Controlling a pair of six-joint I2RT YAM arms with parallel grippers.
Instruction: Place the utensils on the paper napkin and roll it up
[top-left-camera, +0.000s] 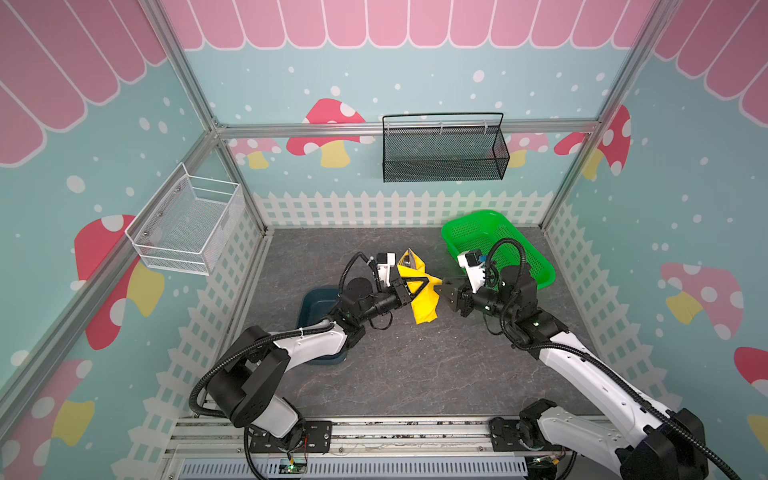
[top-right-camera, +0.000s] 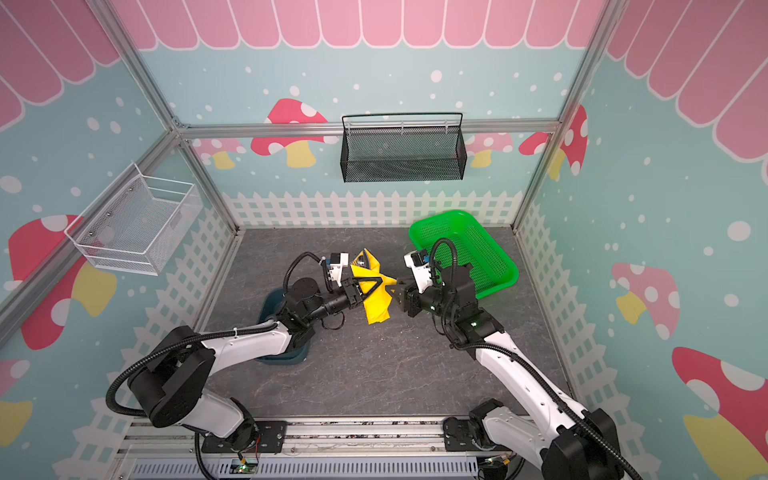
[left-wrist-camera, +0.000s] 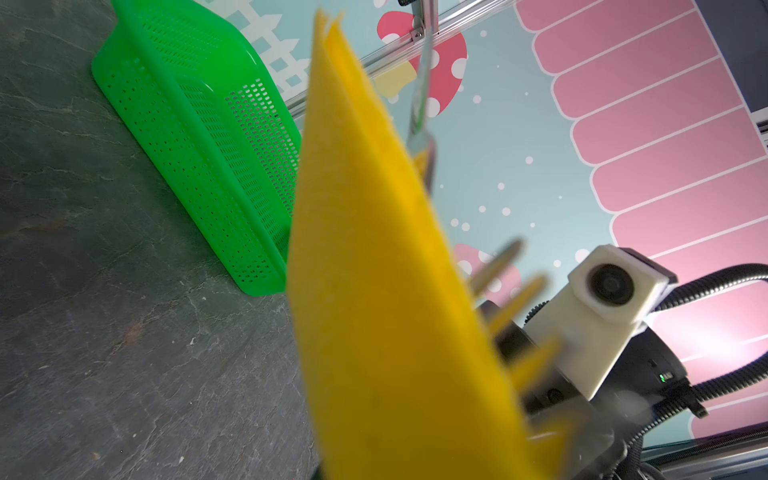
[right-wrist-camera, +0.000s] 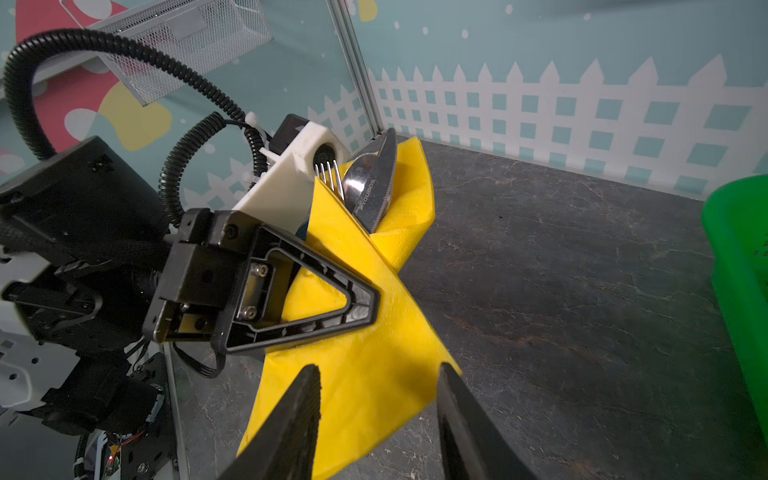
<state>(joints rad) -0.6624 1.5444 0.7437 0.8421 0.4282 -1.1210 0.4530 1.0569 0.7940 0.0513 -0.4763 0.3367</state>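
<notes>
Grey stone-look surface (top-left-camera: 415, 374), rolling step under way: right gripper (right-wrist-camera: 379, 368) fingers spread astride the loose lower flap; left gripper (right-wrist-camera: 365, 303) fingers pinch the paper napkin (right-wrist-camera: 361, 415) aloft over mid-surface. Next move likely calls for wrapping that flap tight. Utensils (right-wrist-camera: 372, 187) sit inside, long axis steep, heads up toward the back wall (top-left-camera: 415, 83)

- The paper napkin (right-wrist-camera: 365, 374) was plain bright yellow.
- The utensils (right-wrist-camera: 361, 187) were shiny silver; the knife blade (right-wrist-camera: 381, 174) carried small lettering.
- The basket (top-left-camera: 469, 235), at two o'clock on the tabletop (top-left-camera: 415, 374), was vivid green, perforated in rows of small holes.
- The tray (top-left-camera: 316, 305), at nine o'clock, was dark blue.
- The tabletop was dark grey with pale marble veins.
- The walls (top-left-camera: 374, 83) were teal with white dots, red white-spotted mushrooms, pink scallops and a white picket fence.
</notes>
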